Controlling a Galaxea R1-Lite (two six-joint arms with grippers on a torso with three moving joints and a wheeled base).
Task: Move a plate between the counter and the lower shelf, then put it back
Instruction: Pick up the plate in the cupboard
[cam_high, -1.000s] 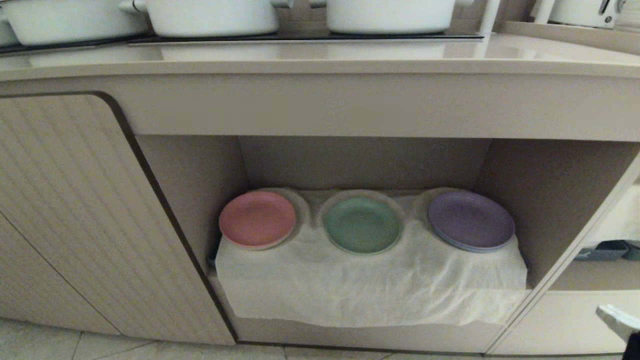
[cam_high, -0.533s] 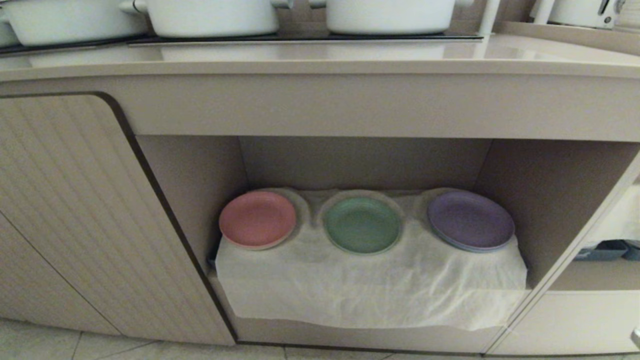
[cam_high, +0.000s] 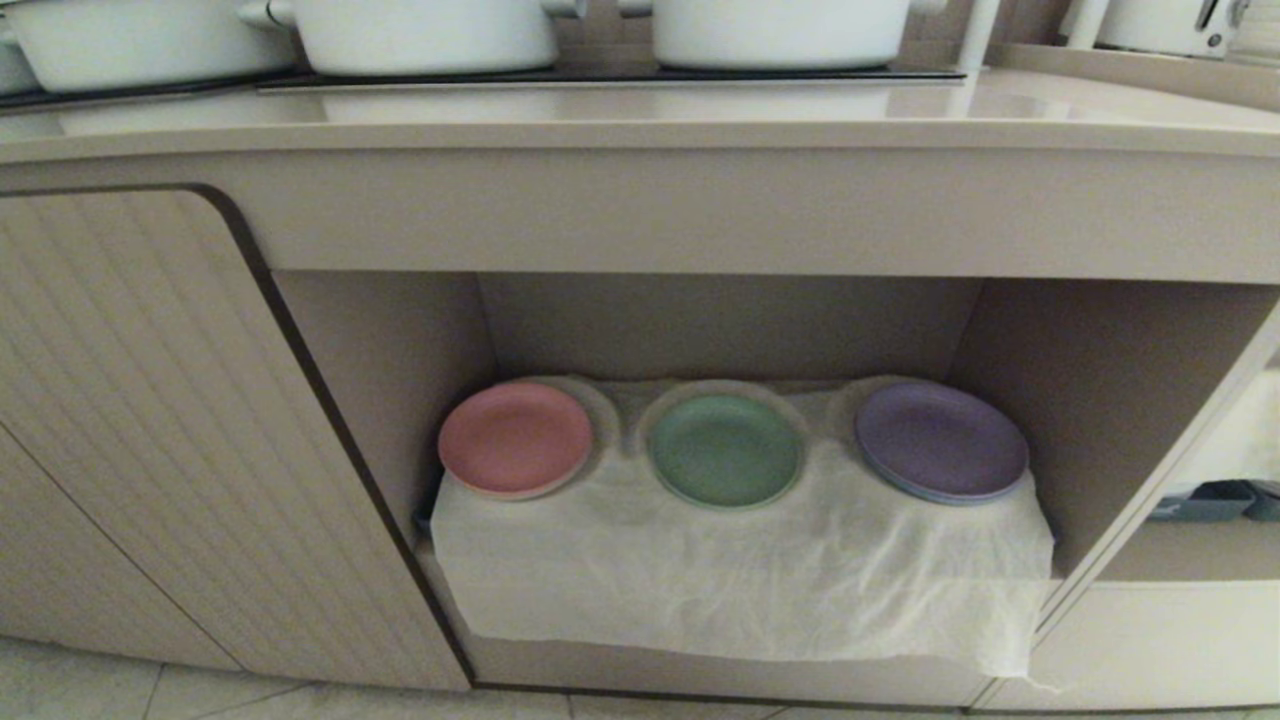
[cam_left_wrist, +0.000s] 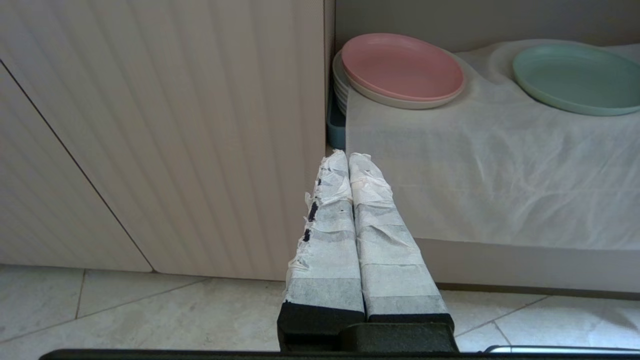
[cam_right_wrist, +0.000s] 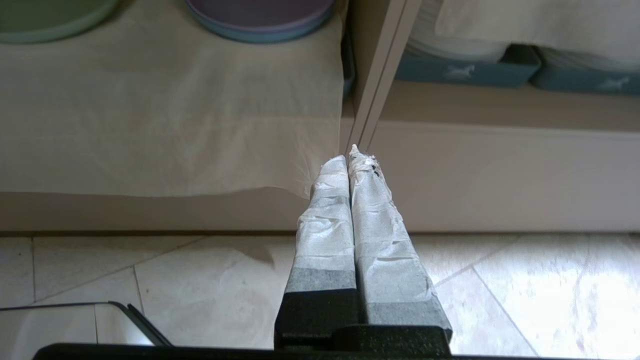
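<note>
The mint-green plate (cam_high: 725, 449) lies flat in the middle of the lower shelf (cam_high: 740, 570), on its wrinkled white cloth; it also shows in the left wrist view (cam_left_wrist: 575, 77) and at the edge of the right wrist view (cam_right_wrist: 45, 20). The counter (cam_high: 640, 125) runs above the recess. Neither arm is in the head view. My left gripper (cam_left_wrist: 348, 156) is shut and empty, low over the floor by the ribbed door. My right gripper (cam_right_wrist: 348, 155) is shut too, low before the shelf's right post, most likely pinching the cloth's hanging corner.
A pink plate (cam_high: 514, 438) sits left of the green one, a purple plate (cam_high: 940, 440) right of it. White pots (cam_high: 425, 30) stand on the black hob. A ribbed cabinet door (cam_high: 150, 430) is on the left. Blue trays (cam_right_wrist: 467, 67) with white dishes fill the right-hand compartment. Tiled floor (cam_right_wrist: 200, 285) lies below.
The right gripper's tip, seen at the head view's lower right corner a second ago, has dropped out of that view. The cloth's front right corner now hangs lower. The plates have not moved.
</note>
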